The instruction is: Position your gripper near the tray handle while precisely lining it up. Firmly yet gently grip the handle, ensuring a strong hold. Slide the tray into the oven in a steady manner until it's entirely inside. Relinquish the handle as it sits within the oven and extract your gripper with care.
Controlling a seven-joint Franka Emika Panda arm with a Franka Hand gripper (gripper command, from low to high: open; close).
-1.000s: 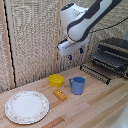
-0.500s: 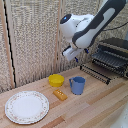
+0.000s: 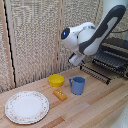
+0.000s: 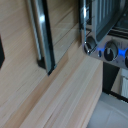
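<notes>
**A:** Where's the tray point(image 3: 109, 63) right now?

**B:** Pulled out of the oven point(image 3: 118, 52) at the exterior view's right, its front edge hanging over the worktop point(image 3: 90, 107). The tray handle point(image 3: 95, 73) runs along that edge as a thin dark bar. The gripper point(image 3: 76, 59) hangs just beside its left end, apart from it.

**A:** Jaws open or closed?

**B:** Open, almost fully.

**A:** What could go wrong?

**B:** I'd judge misalignment the main risk. The bar is thin, so an approach that's slightly off could pinch only part of it and slip, or knock the tray askew so it jams when pushed. The blue mug point(image 3: 77, 85) stands close below the arm, so a low approach might clip it.

**A:** And the surroundings?

**B:** Pale wooden worktop carrying a yellow bowl point(image 3: 56, 80), a small orange block point(image 3: 60, 94) and a patterned plate point(image 3: 27, 106). Behind, panels of woven, beige screen point(image 3: 35, 35).
</notes>
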